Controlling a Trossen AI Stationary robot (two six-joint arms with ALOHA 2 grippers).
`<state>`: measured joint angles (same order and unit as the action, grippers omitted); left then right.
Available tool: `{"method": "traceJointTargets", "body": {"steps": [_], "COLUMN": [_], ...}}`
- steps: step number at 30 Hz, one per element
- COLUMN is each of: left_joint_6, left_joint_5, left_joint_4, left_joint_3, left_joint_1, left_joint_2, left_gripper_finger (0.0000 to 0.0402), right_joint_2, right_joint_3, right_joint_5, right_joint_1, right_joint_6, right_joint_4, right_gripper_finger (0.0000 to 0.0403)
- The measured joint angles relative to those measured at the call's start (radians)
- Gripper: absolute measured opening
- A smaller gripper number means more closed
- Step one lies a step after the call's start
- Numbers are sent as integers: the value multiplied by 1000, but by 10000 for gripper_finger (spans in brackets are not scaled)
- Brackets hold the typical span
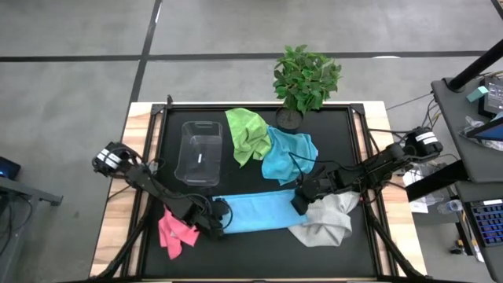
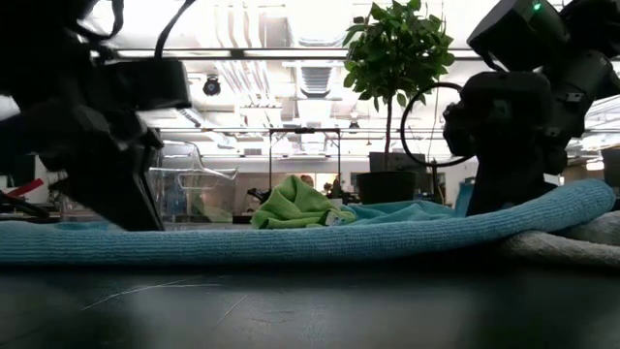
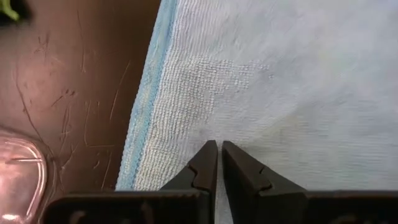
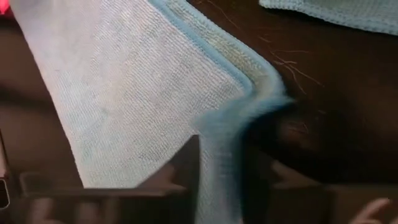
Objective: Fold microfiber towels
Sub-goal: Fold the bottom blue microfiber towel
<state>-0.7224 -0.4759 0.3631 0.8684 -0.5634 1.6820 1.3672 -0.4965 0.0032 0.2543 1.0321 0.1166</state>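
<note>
A light blue towel lies as a long strip across the near part of the black mat. My left gripper is shut at its left end, with the tips on the cloth. My right gripper is shut on its right end. That end rises over the grey-white towel. A pink towel lies crumpled at the near left. A lime green towel and a second light blue towel lie crumpled farther back. My left gripper has its shut fingertips on the strip's top face, a little in from its left hem, slanting down from the table's left. The towel lies flat there. I cannot tell whether any cloth is caught between the tips. My right gripper pinches the strip's right end at a hemmed corner fold between its two fingers, coming from the table's right. The cloth runs back between the fingers. That end is raised slightly above the mat, and the rest of the strip lies on the mat.
A clear plastic bin stands on the mat behind the left gripper. A green potted plant stands at the far edge. Bare mat lies along the near edge. Wooden table borders flank the mat.
</note>
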Motion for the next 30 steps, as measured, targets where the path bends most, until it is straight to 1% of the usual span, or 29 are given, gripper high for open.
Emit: {"method": "traceJointTargets", "body": {"steps": [1,2,6,8,11,18,21,23,26,30], "left_joint_6": [3,4,7,17,29,31,31,31,30,31], "left_joint_5": [-1,-1,-5,-5,-4,-5,-5,-5,-5,34], "left_joint_4": [-2,-4,5,5,18,23,22,21,22,40], "left_joint_3": [1,1,-2,-4,-8,-11,-11,-12,-14,-14], "left_joint_1": [0,0,-1,-1,-5,-17,-19,-21,-28,-51], "left_joint_2": [-15,-31,-81,-109,-130,-140,-140,-140,-140,-166], "left_gripper_finger": [11,11,11,11,11,11,11,11,11,11], "right_joint_2": [-4,-5,-22,-39,-66,-97,-97,-97,-96,-82], "right_joint_3": [0,-2,-18,-42,-97,-287,-365,-405,-448,-485], "right_joint_5": [0,0,-1,0,15,118,149,155,154,139], "right_joint_1": [0,0,-5,-9,-17,-26,-29,-29,-29,-28], "right_joint_6": [-9,-20,-36,-52,-86,-176,-199,-207,-213,-193], "right_joint_4": [-1,-2,-31,-95,-256,-720,-834,-871,-861,-786], "right_gripper_finger": [30,20,11,9,9,9,9,9,9,9]}}
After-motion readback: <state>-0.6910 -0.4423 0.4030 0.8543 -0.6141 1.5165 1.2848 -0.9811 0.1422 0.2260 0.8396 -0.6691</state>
